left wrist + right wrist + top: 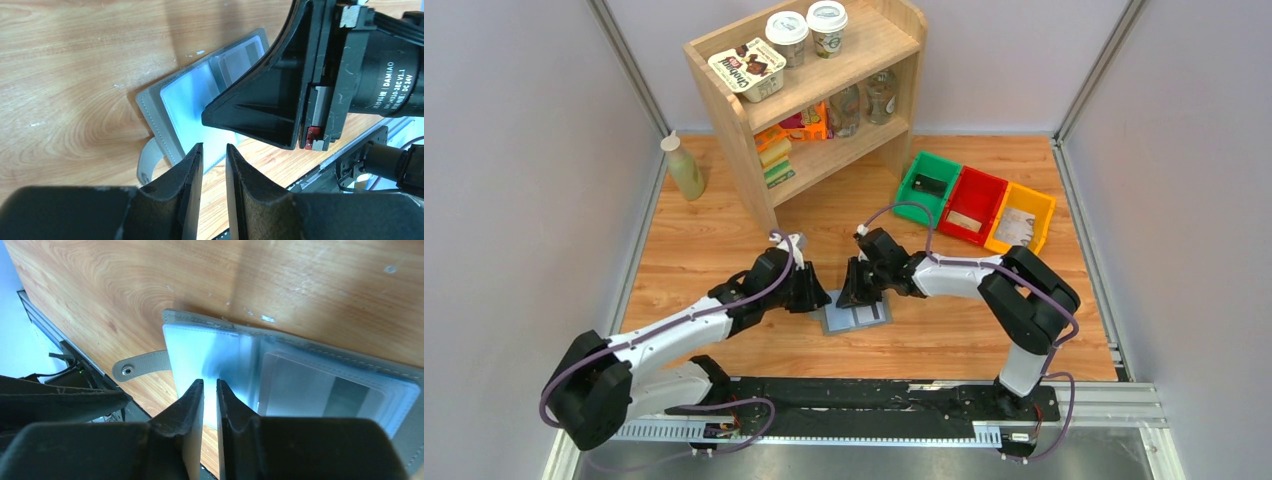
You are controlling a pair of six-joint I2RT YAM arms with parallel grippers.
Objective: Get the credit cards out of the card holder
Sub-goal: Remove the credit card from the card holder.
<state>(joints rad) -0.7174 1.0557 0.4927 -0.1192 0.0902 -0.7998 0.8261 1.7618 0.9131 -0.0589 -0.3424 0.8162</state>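
One wooden table (724, 250) fills the top view. One pale wooden shelf unit (906, 45) stands at upper centre. Three plastic bins sit in a row at upper right: a green bin (911, 186), a red bin (985, 178) and a yellow bin (1046, 206). One flat grey card holder (856, 318) lies open at centre frame, between two grippers. The left gripper (214, 147) stands slightly apart, with nothing between its jaws. The right gripper (210, 382) is nearly together over a pale pocket; whether it pinches anything, I cannot tell. One pale grey card (310, 390) shows inside a clear pocket.
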